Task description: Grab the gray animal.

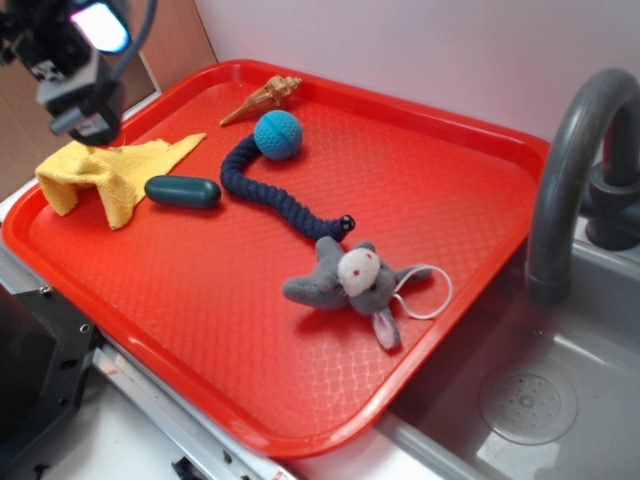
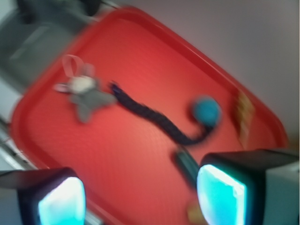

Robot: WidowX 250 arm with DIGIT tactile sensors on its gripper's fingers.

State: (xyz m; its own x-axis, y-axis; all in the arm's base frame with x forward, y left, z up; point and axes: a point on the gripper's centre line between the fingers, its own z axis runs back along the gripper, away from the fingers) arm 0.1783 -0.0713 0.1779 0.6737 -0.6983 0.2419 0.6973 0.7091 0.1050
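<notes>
The gray animal (image 1: 345, 283) lies on the red tray (image 1: 200, 330) near its front right edge, a whitish face up, one pink-lined ear toward the front and a thin white cord loop trailing right. In the blurred wrist view the gray animal (image 2: 85, 92) sits at upper left. My gripper (image 1: 85, 60) hangs high above the tray's left end, far from the toy. From the wrist, the gripper (image 2: 140, 197) is open, its two glowing fingertips wide apart with nothing held between them.
A dark blue braided rope snake (image 1: 270, 195) curves from the toy toward a blue ball (image 1: 278, 134). A tan seashell (image 1: 265, 97), a dark teal capsule (image 1: 182, 191) and a yellow cloth (image 1: 105, 175) lie on the tray's left half. A gray faucet (image 1: 575, 170) and sink (image 1: 520, 400) stand right.
</notes>
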